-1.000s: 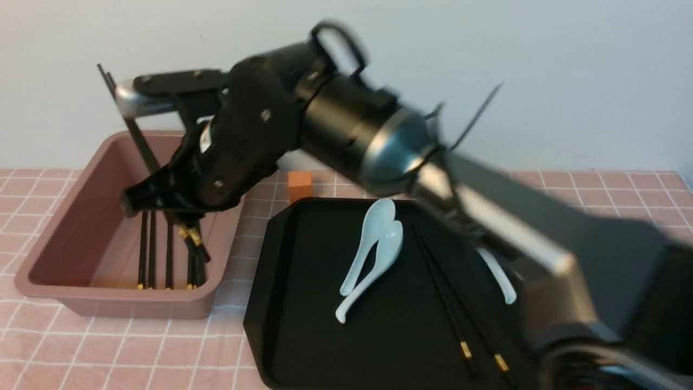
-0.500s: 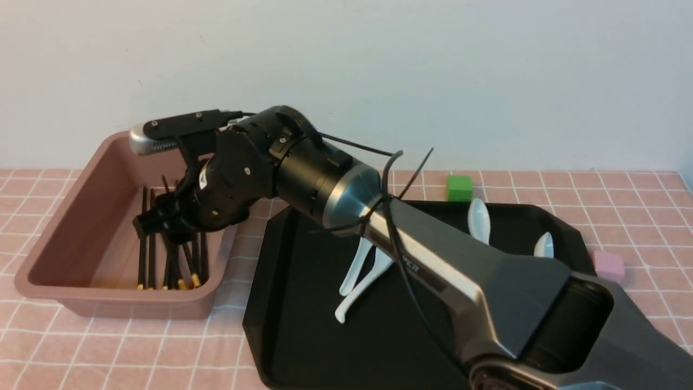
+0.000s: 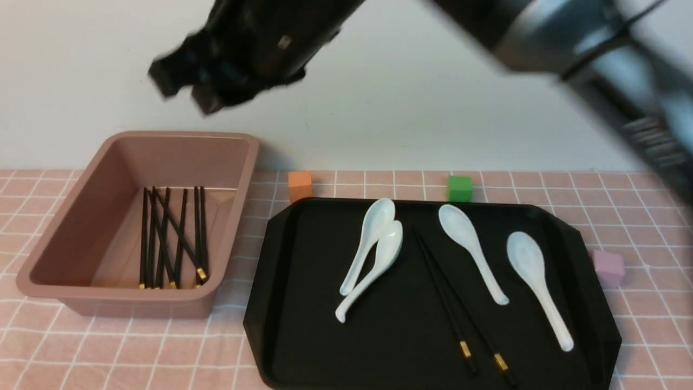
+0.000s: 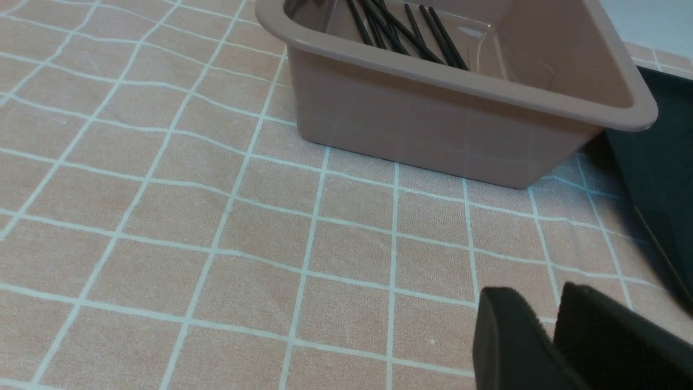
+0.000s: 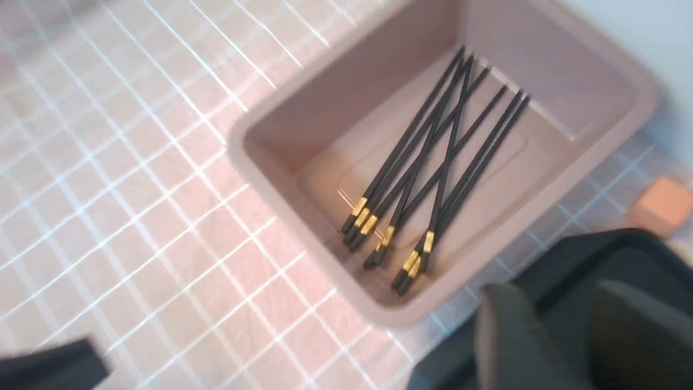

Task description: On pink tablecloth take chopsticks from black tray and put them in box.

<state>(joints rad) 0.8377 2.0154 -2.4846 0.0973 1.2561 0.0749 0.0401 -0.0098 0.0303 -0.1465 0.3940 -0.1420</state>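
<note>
Black chopsticks [image 3: 181, 238] lay crossed on the floor of the box [image 3: 70, 216] — well below the right jaws, which hung blurred high above it, slightly parted and gripping nothing. Two more chopsticks [image 3: 465, 349] lay side by side on the black tray [image 3: 303, 336], among white spoons [image 3: 471, 254]. Left jaws hovered low over the pink tablecloth [image 4: 162, 216] near the box — a narrow, empty gap between them.

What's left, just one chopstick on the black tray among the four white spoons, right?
No: two chopsticks, not one, lie on the black tray among the four white spoons. The front view shows them.
</note>
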